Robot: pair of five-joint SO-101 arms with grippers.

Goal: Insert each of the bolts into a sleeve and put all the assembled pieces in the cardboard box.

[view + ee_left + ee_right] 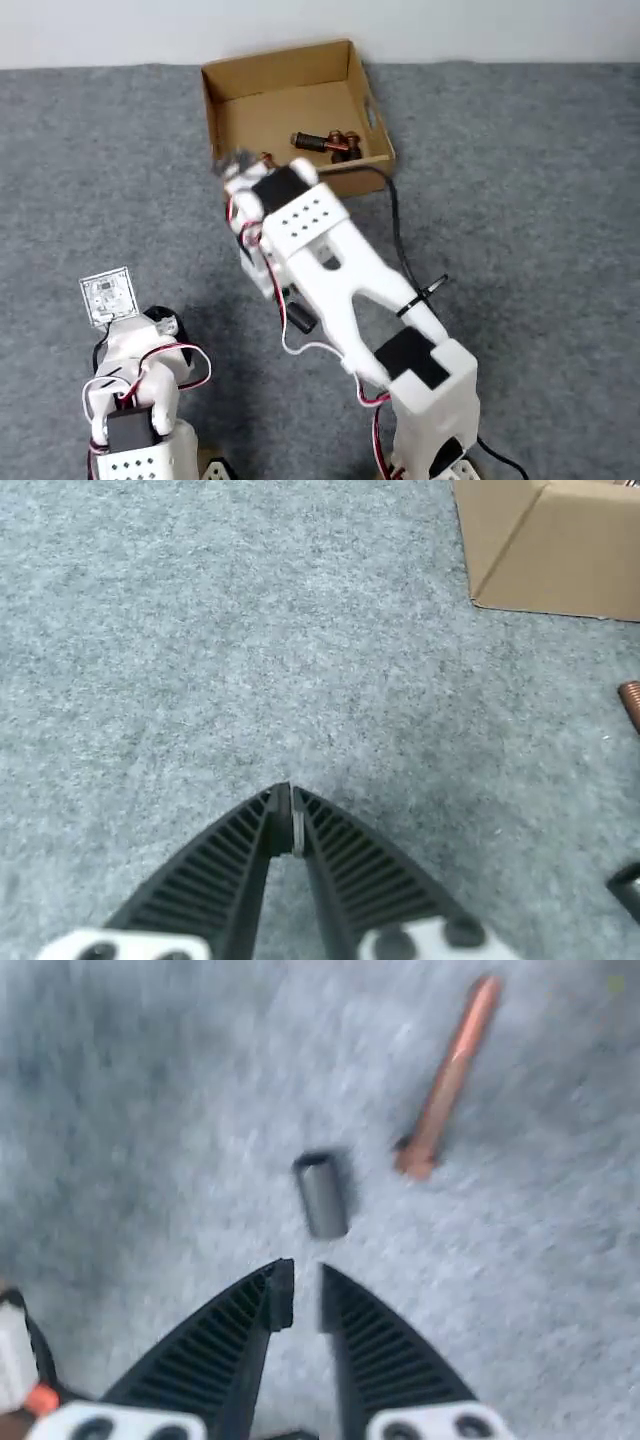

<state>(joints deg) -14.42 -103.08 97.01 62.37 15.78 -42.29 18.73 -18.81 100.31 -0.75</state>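
Observation:
The cardboard box [215,110] stands at the far middle of the table, with a few dark and copper assembled pieces [325,143] lying inside. My right gripper [300,1290] hovers over the grey carpet well in front of the box. Its fingers are a narrow gap apart and hold nothing. Just ahead of its tips lies a short grey sleeve [322,1193], and a copper bolt [447,1078] lies beyond that. My left gripper [290,802] is shut and empty over bare carpet. The box corner [545,550] lies ahead of it, off to one side.
The right arm [340,270] stretches from the near right towards the box, trailing a black cable [398,230]. The left arm [130,380] is folded at the near left. A copper bolt end [630,705] shows at the edge of the left wrist view.

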